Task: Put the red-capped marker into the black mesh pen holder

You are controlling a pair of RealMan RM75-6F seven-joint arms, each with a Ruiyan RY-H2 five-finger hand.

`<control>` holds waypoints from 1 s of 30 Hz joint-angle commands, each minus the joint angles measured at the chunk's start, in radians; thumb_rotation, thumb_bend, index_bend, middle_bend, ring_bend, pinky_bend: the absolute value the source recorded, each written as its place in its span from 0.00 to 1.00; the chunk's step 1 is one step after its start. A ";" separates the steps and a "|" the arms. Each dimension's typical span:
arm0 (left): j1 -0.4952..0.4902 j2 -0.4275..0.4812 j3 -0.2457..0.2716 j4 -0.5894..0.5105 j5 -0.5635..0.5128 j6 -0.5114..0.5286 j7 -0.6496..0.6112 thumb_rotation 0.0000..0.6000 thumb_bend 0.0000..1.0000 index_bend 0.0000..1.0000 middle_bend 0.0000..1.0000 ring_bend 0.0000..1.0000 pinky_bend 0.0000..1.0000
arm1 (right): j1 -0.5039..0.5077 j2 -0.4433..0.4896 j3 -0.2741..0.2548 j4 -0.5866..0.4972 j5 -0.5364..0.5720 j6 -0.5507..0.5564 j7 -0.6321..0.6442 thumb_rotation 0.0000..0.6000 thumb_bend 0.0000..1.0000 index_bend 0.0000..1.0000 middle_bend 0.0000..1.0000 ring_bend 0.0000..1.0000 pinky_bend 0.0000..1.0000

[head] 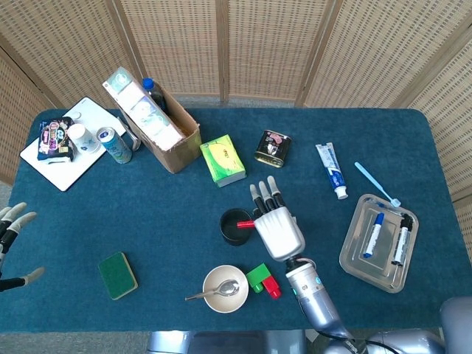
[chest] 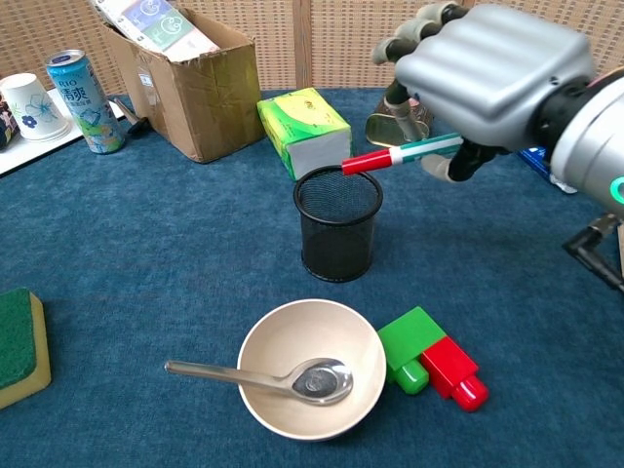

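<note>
Marker over the holder

Head view: one red-capped marker (head: 245,223) pinched by the right hand (head: 277,230), cap over the one black mesh pen holder (head: 234,228); left hand (head: 10,236) spread, far left of the holder.
Chest view: marker (chest: 400,155) held level under curled fingers (chest: 402,109), cap above the holder (chest: 338,223) rim.

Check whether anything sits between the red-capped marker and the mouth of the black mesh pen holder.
Nothing visible does. The right hand holds the red-capped marker nearly level, its red cap over the rim of the black mesh pen holder. The holder's mouth looks open; the tissue box and bowl stand apart from it.
</note>
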 commanded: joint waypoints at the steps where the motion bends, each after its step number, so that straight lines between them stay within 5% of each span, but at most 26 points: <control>1: -0.005 0.013 0.003 0.009 0.022 -0.014 -0.041 1.00 0.12 0.13 0.00 0.00 0.17 | 0.037 -0.037 -0.001 0.062 -0.009 0.001 -0.082 1.00 0.47 0.55 0.06 0.00 0.08; 30: 0.007 0.039 -0.013 0.033 0.046 -0.023 -0.135 1.00 0.12 0.13 0.00 0.00 0.18 | 0.086 -0.135 -0.106 0.153 -0.085 0.036 -0.473 1.00 0.47 0.56 0.06 0.00 0.13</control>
